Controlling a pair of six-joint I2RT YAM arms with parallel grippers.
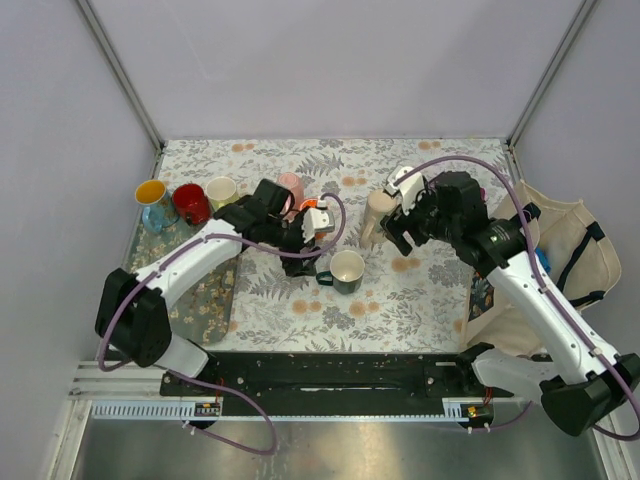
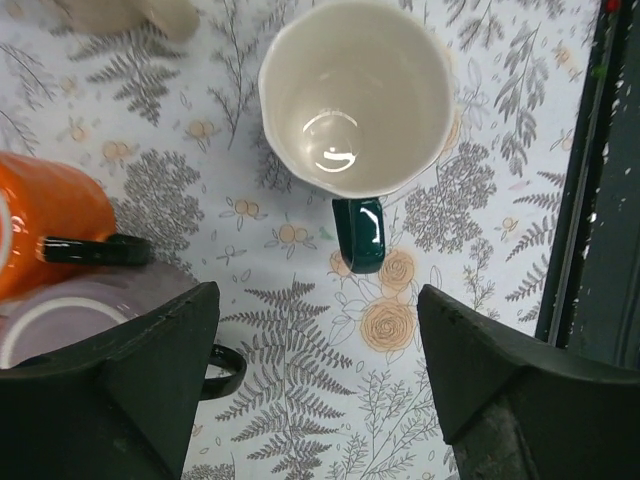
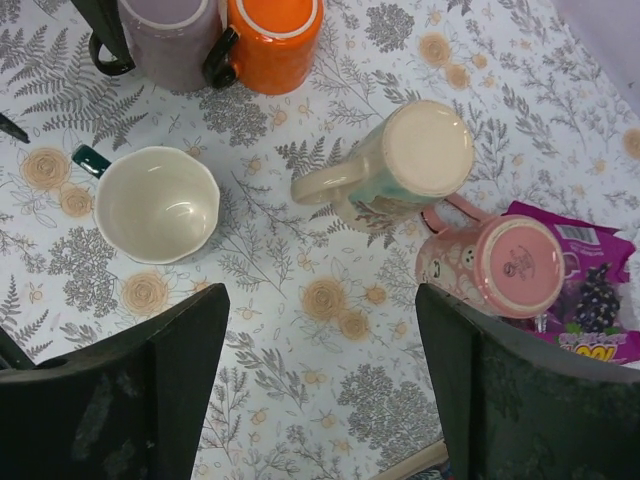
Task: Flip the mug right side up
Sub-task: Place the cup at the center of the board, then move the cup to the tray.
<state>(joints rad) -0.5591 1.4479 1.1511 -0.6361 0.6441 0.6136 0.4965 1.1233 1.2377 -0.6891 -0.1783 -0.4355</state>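
**Mugs on the floral desk.** The green-handled mug stood mouth up and empty, white inside. The cream mug, the one to be turned, stood base up near the desk's middle, its handle toward the green-handled mug. A pink mug just beside it was also base up, next to a purple snack packet. An orange mug and a lilac mug stood side by side; their insides were not visible. A blue mug, a red mug and a pale yellow mug stood in a row at the left rear, contents not discernible.

The right claw was spread wide and held nothing. The cream mug lay ahead of its fingertips, in line with the gap and nearer the right finger, clear of both. The left claw was likewise wide and empty, with the green-handled mug ahead of it, handle pointing toward the gap.
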